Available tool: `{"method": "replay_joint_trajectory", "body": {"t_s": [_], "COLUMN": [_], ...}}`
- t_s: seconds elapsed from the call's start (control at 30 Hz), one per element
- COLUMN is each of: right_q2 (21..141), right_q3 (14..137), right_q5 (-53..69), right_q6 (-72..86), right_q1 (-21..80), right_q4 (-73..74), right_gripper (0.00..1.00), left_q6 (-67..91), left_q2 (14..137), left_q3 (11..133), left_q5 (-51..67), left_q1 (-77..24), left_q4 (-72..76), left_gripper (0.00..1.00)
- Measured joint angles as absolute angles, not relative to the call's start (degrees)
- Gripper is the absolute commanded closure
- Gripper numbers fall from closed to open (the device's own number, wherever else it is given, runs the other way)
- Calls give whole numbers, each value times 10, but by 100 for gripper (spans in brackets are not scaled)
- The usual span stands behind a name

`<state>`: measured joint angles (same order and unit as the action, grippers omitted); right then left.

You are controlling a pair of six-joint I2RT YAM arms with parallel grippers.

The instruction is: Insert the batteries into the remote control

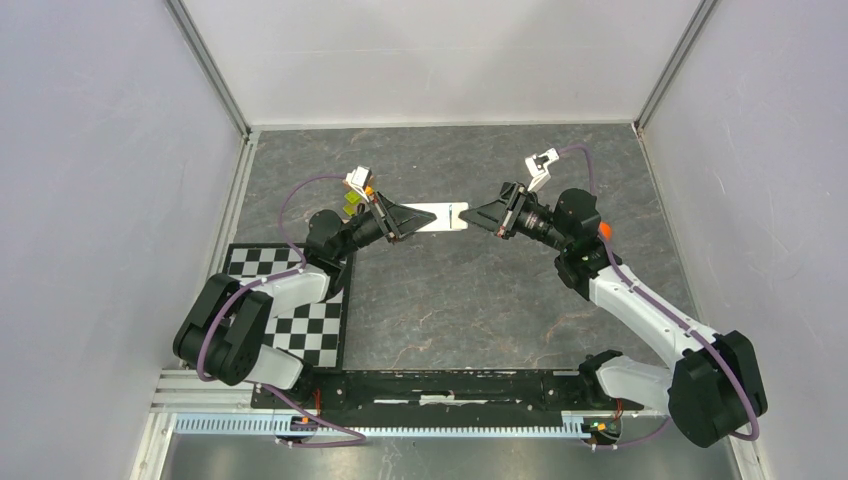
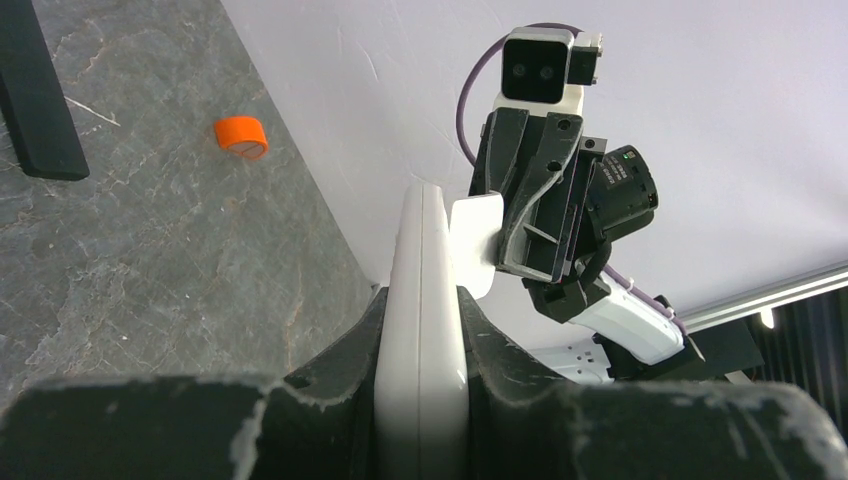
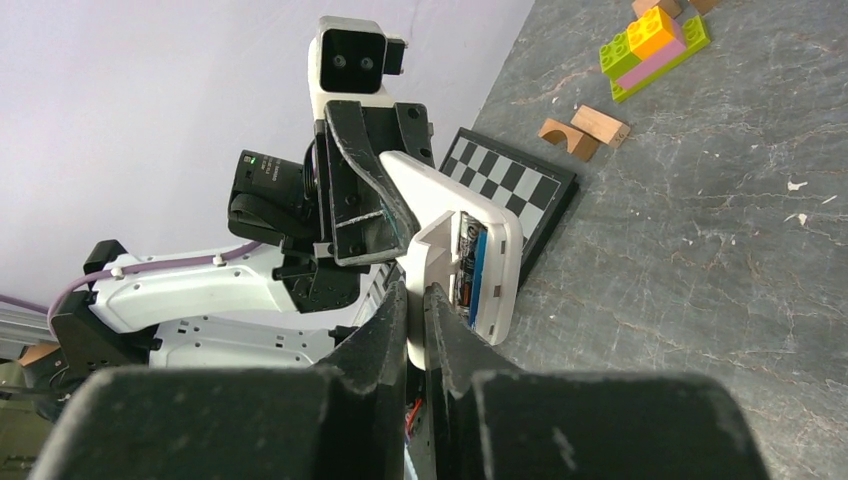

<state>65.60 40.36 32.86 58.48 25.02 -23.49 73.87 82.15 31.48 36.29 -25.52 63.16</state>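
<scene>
Pinching the thin white plastic battery cover [image 3: 428,262] in my nearly closed right gripper [image 3: 413,305], against the small white rounded remote control [image 3: 505,255] my left gripper [image 2: 420,310] clamps midair. The blue battery [image 3: 473,262] looks seated inside, purple one unclear. Cover not yet on.

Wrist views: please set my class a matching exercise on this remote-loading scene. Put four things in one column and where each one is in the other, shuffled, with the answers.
Column A
1. remote control
2. white battery cover
3. orange cap
4. blue battery

Column B
a. lying on the grey table
b. pinched by the right gripper
c. seated inside the open remote control
d. clamped edge-on by the left gripper

Pairs: 1-d, 2-b, 3-a, 4-c
</scene>
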Motion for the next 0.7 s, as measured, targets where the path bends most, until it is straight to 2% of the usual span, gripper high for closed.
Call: {"method": "replay_joint_trajectory", "body": {"t_s": [0.7], "right_q2": [644], "right_q3": [404], "right_q5": [347], "right_q6": [587], "right_q1": [250], "right_q4": [-254], "right_gripper": [100], "left_q6": [739], "left_q2": [828], "left_q3": [315], "left_q5": [364], "left_q1": [-255], "left_q4": [624], "left_gripper": [98]}}
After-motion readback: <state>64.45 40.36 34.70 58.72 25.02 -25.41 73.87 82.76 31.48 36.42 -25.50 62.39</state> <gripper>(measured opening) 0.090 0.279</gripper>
